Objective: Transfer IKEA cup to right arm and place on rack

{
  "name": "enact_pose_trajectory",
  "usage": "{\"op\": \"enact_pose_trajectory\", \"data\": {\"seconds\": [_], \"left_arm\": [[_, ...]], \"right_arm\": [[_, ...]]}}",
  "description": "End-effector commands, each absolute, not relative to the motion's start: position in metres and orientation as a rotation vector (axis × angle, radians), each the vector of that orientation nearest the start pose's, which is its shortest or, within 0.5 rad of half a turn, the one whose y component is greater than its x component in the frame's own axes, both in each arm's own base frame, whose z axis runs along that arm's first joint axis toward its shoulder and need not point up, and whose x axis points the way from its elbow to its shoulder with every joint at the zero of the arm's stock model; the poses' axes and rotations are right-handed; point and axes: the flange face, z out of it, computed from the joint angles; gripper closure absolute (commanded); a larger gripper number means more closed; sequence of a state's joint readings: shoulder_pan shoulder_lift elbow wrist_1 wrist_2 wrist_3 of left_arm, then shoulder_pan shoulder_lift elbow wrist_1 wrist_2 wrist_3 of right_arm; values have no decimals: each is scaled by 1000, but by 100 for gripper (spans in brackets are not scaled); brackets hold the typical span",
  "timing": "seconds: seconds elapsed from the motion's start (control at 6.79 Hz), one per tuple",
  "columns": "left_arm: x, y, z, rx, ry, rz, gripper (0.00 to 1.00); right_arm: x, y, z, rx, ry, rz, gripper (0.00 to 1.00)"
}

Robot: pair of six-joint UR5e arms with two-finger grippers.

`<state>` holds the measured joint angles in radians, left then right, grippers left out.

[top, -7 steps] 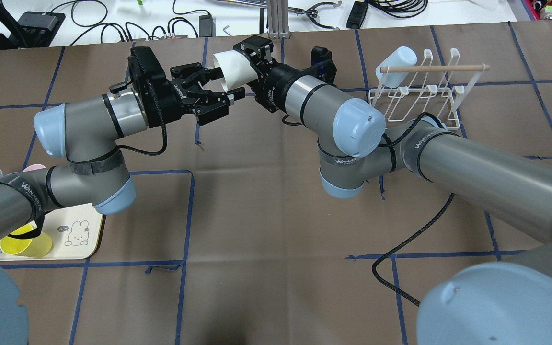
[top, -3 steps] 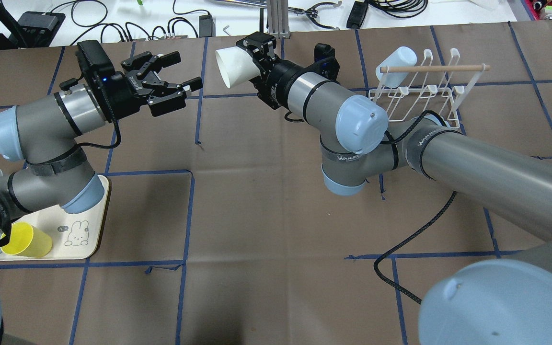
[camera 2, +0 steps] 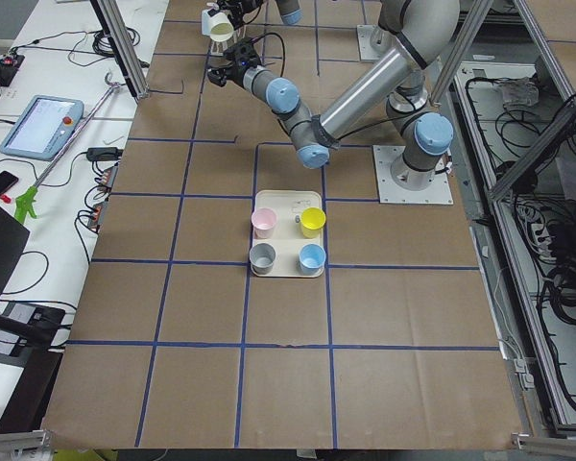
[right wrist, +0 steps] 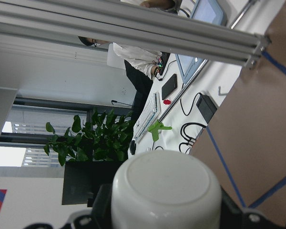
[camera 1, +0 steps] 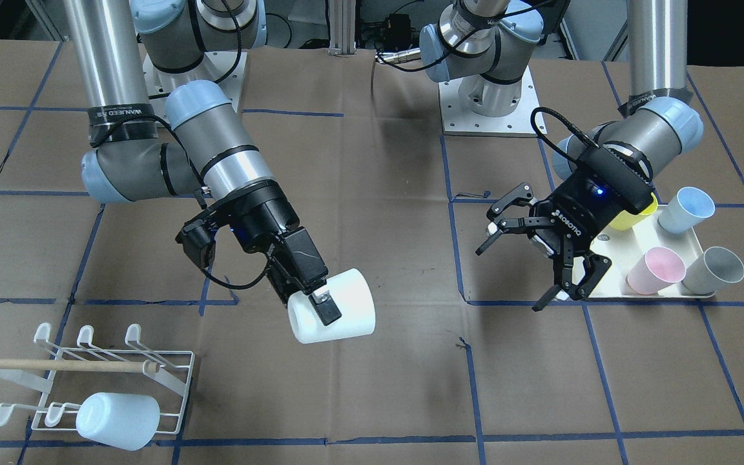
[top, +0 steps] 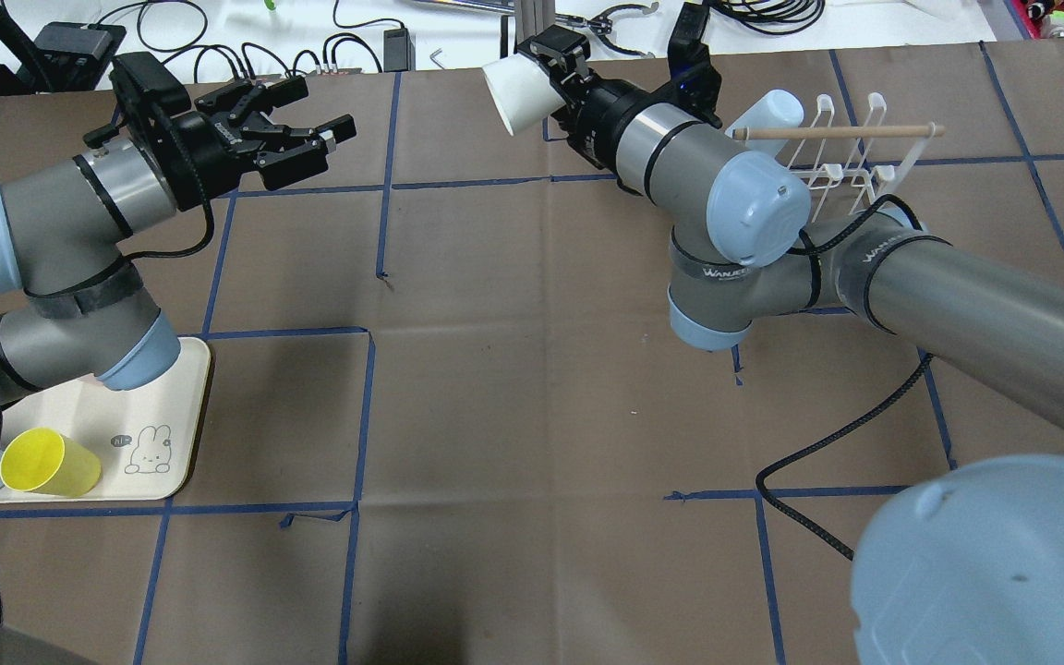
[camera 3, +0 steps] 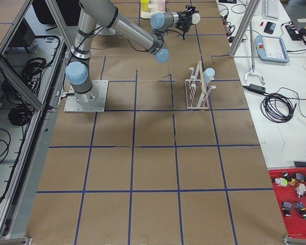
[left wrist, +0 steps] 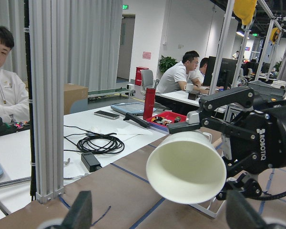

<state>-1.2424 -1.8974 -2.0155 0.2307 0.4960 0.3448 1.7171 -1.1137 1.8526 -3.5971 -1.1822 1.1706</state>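
Table [top: 532,388]: brown paper top gridded with blue tape, the rack sitting at its robot-right end
Right arm [top: 957,305]: big silver tube sweeping in past the rack, wrist stretched out beyond it on the rack's robot-left side
Left arm [top: 52,212]: folded up far from the rack, at the opposite end of the table
Rack [camera 1: 165,361]: white wire, loop-tipped pegs up, wooden dowel across the top
Tray [camera 1: 643,296]: cream, well apart from the rack, under the left arm, with yellow, pink, grey and blue cups on it
White cup [camera 1: 352,303]: here's our cup, plain smooth white, tapered, no handle, tipped on its side in the air near the rack but clear of it, open mouth facing away from the rack, flat ringed base toward the right wrist
Pale-blue cup [camera 1: 117,420]: on its side over a peg at the rack's outer corner
Right gripper [camera 1: 323,313]: fingers clamped across the white cup's wall
Left gripper [top: 324,109]: fingers spread wide, nothing between them, facing the rack from well away
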Motion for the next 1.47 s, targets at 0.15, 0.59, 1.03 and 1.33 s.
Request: {"op": "enact_pose_trajectory", "data": {"seconds": [0.15,0.59,1.03,1.33], "left_arm": [[-60,-603,381,-423,-2549,1234,1],[-119,-590,382,-149,-2992,641,0],[-117,-540,455,-122,-3100,23,0],[-113,-528,489,-123,-3134,-94,0]], "right_arm": [[177,-580,371,413,2027,-1376,76],[78,-601,374,113,2298,-1768,78],[-13,-613,367,69,2444,-1901,82],[-51,-624,323,-11,2583,-1873,83]]}}
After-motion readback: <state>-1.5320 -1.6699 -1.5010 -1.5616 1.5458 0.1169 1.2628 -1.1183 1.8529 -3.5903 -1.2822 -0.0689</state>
